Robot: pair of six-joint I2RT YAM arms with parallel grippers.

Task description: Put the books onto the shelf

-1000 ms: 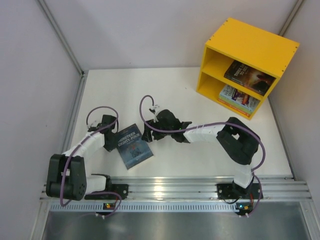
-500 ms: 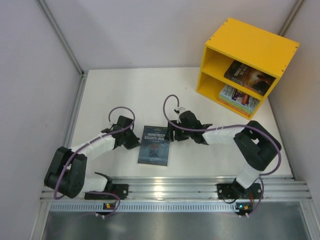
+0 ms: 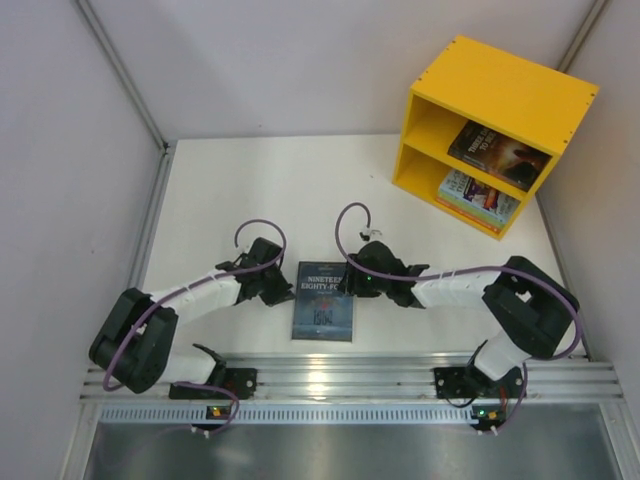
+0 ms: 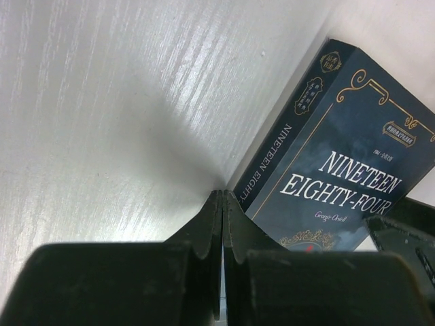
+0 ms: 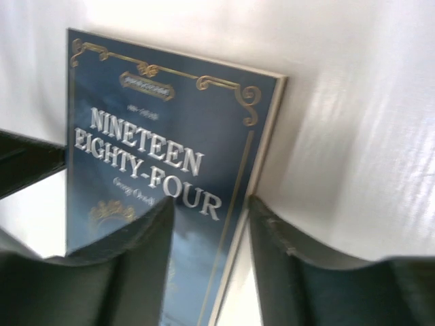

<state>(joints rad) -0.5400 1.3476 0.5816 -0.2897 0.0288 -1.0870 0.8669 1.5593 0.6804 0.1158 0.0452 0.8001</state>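
Two compartments of the yellow shelf (image 3: 500, 90) hold books (image 3: 498, 150); one blue paperback (image 3: 323, 300) lies flat on the worktop (image 3: 250, 190), well apart from it; probably light, bendy, slick-covered, best pinched across its long free edge; right pincer (image 5: 207, 210), jaws apart, straddles that edge; left pincer (image 4: 222, 197), pressed together, sits beside the spine.

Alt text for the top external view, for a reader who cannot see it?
A dark blue book lies flat on the white table, with the left gripper at its left edge and the right gripper over its far right corner. At the far right, a yellow shelf holds books in both compartments.
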